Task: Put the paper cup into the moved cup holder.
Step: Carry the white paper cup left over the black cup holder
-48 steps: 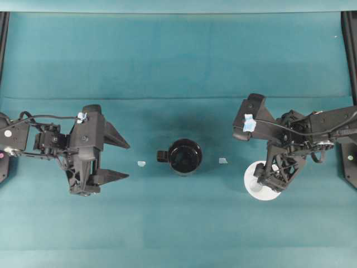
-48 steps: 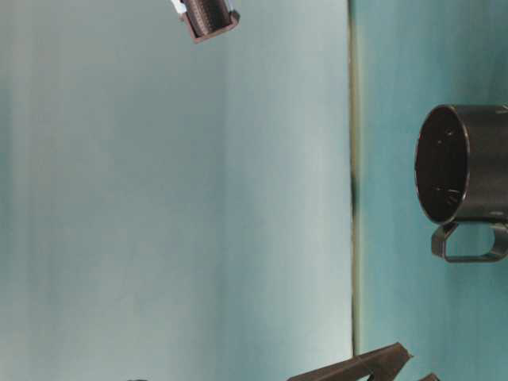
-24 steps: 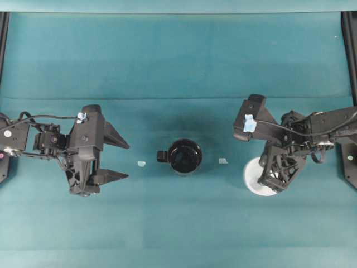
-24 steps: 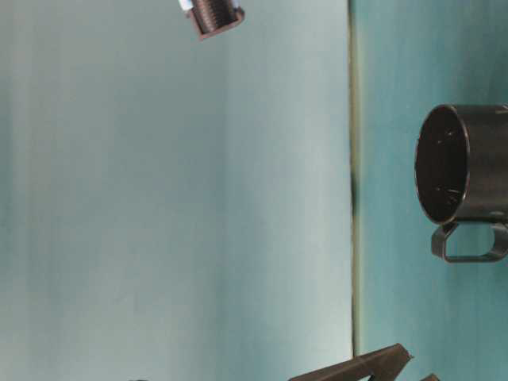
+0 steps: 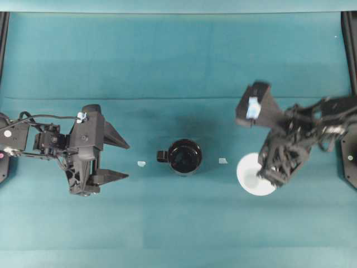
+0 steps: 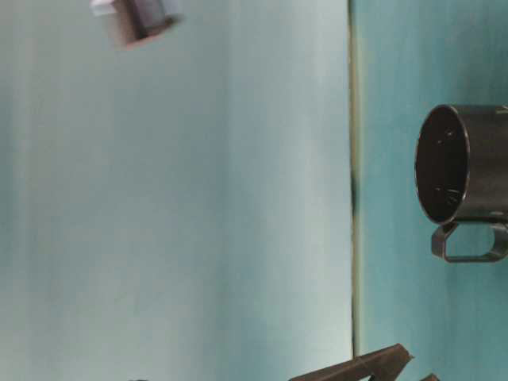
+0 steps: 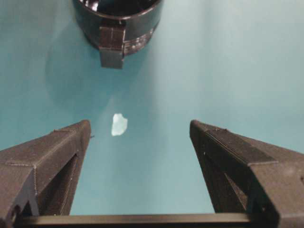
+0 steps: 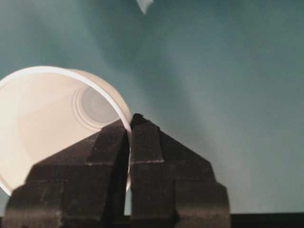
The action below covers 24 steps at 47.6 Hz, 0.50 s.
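Observation:
The white paper cup (image 5: 252, 174) is at the right of the overhead view, its rim pinched between the jaws of my right gripper (image 5: 266, 174). The right wrist view shows the cup (image 8: 52, 118) tilted, one finger inside the rim and one outside, the right gripper (image 8: 130, 124) shut on its wall. The black cup holder (image 5: 184, 156) stands mid-table with its stubby handle pointing left; it also shows in the table-level view (image 6: 464, 165) and the left wrist view (image 7: 118, 21). My left gripper (image 5: 124, 160) rests open at the left, nothing between its fingers (image 7: 71, 142).
Two small pale tape scraps lie on the teal cloth, one left of the holder (image 5: 141, 163) and one right of it (image 5: 223, 161). Black frame rails run along the left edge (image 5: 3, 33) and right edge (image 5: 350, 39).
The right gripper closed on the paper cup's rim and has begun moving with it, cup shifting slightly left and the arm blurring. The left arm and holder stayed still.

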Motion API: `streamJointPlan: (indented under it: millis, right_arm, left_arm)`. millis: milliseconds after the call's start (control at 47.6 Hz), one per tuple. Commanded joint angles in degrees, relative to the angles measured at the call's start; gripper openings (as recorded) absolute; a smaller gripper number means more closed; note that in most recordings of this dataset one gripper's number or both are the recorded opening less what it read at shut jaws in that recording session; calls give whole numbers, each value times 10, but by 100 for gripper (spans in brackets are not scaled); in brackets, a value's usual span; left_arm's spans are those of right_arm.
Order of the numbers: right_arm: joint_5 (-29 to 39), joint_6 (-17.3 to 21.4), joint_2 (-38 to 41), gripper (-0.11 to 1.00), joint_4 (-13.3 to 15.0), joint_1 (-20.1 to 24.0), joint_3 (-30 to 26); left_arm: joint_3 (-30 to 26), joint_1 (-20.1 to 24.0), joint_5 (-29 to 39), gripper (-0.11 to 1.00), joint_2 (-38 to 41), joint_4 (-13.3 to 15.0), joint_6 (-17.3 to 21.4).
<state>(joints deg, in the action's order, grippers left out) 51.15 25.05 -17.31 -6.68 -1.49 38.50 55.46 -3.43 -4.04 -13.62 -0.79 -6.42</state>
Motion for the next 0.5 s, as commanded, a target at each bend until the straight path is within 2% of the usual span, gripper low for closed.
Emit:
streamJointPlan:
  millis: [0,126,315,483]
  right_arm:
    - [32,5,-16,-8,-2,-14,-58]
    - [57,4,-2,-8,-2,-25,-107]
    - [60,0,55,-8,0,-25,-172]
    - [53,-1,99,-8,30,-25,-214]
  left_arm:
    - [-6,-1,-3,87,-6,0,0]
    - [-5,-1,-3,87,-6,0,0]
    - [-5,0,-3,87,-6,-1,-1]
    - [-5,-1,-3,87,-6,-1,-1]
